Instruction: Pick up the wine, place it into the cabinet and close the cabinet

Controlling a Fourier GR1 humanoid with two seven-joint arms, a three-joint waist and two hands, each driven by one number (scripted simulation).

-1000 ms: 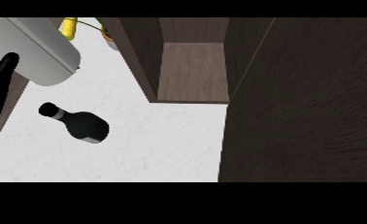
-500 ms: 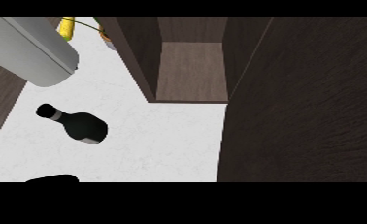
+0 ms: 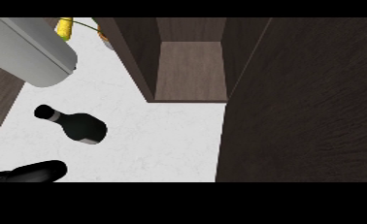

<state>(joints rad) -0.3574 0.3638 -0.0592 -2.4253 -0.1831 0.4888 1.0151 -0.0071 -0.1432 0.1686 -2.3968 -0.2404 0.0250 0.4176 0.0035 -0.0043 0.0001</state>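
Black and rounded, a robot hand [image 3: 34, 171] pokes in at the lower left edge of the head view, low over the white marbled tabletop [image 3: 165, 140]; only a small part of it shows, so whether it is released or clenched cannot be told, and it holds nothing that can be seen. This is the left one, and no right one shows. Just beyond it and slightly to its right, apart from it, the wine [image 3: 75, 124] is seen from above on the tabletop, a dark bottle with its narrow neck pointing up and to the left and its broad body toward the lower right, a pale band near its base. Farther from the robot hand, at the upper left, a large grey object [image 3: 36, 53] slants across the corner above the bottle. Behind it a yellow object [image 3: 66, 28] peeks out at the top edge. Well to the right of the robot hand stands the cabinet [image 3: 190, 68], dark brown wood, open, with a bare shelf floor between its side walls. Its wide dark door [image 3: 301, 106] fills the right side of the view.
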